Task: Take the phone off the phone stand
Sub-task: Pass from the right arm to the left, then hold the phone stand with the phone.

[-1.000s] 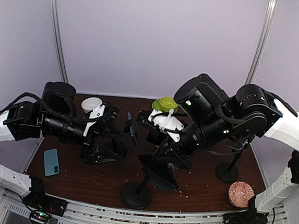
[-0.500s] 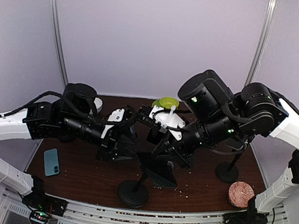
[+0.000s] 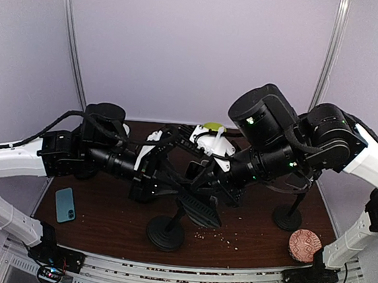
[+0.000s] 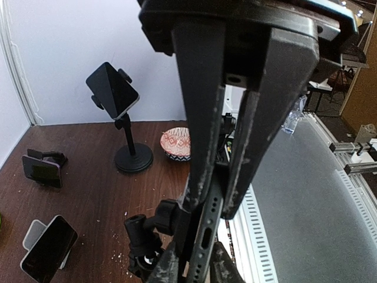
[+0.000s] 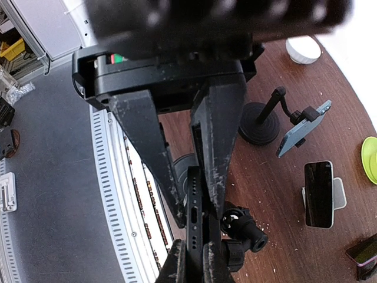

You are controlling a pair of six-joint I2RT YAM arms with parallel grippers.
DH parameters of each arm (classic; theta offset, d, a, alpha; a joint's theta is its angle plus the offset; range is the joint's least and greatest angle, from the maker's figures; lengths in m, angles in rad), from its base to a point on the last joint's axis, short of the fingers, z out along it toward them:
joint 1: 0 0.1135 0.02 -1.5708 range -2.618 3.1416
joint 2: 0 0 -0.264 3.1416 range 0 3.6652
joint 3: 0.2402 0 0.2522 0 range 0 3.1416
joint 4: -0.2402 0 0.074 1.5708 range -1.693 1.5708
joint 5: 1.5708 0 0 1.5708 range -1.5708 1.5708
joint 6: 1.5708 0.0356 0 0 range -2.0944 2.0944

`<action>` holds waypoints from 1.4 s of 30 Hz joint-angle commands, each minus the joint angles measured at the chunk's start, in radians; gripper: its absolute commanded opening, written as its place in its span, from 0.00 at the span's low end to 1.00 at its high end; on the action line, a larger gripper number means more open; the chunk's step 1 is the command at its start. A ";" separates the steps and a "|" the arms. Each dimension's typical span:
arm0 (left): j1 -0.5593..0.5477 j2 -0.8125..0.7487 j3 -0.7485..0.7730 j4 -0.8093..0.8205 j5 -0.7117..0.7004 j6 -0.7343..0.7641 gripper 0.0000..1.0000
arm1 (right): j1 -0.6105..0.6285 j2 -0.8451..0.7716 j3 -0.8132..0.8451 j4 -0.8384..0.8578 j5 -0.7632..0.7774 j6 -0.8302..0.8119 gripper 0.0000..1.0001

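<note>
At mid-tabletop, toward the near edge: left gripper (image 4: 213, 207) is closing on the phone (image 4: 204, 239) by its thin edge, one finger off each face, not yet clamped. right gripper (image 5: 197, 209) comes in from the opposite side and is squeezed down on the same phone, fingers nearly together across its thickness. Phone is dark, tilted, edge-on in both wrist views, port holes facing the cameras. It sits at the top of the phone stand (image 3: 165, 234): round black base just inside the near edge, stem angled up, ball joint (image 5: 241, 231) just beside the phone. Can't tell if the cradle clamp is on the phone, the fingers cover it. Crumbs (image 3: 217, 235) are scattered right of the base. Further out: teal phone (image 3: 65, 205) flat near the left edge; patterned bowl (image 3: 304, 245) at the near right corner; second stand (image 3: 287, 217) just behind that bowl, carrying a black phone (image 4: 112, 88) tilted on top. Third stand (image 5: 259, 124) holds a blue phone (image 5: 303, 130), white bowl (image 5: 304, 50) beyond it. Green bowl (image 3: 211, 127) sits toward the far edge behind both wrists. Two more handsets lean on low props: one on a white wedge (image 4: 32, 236), one on a dark holder (image 4: 41, 168).
</note>
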 commanded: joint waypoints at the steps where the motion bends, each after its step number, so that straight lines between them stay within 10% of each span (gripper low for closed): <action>1: -0.004 0.015 0.032 0.012 0.025 0.021 0.17 | 0.004 -0.067 0.055 0.161 0.052 -0.013 0.00; 15: -0.003 0.001 0.040 -0.020 0.020 0.048 0.00 | 0.007 -0.102 0.002 0.219 0.113 0.046 0.00; 27: -0.003 -0.086 -0.001 0.002 -0.117 0.067 0.00 | 0.003 -0.297 -0.188 0.245 0.318 0.266 0.73; 42: -0.003 -0.060 0.060 0.005 -0.185 0.155 0.00 | -0.225 -0.472 -0.349 0.066 0.063 0.901 0.78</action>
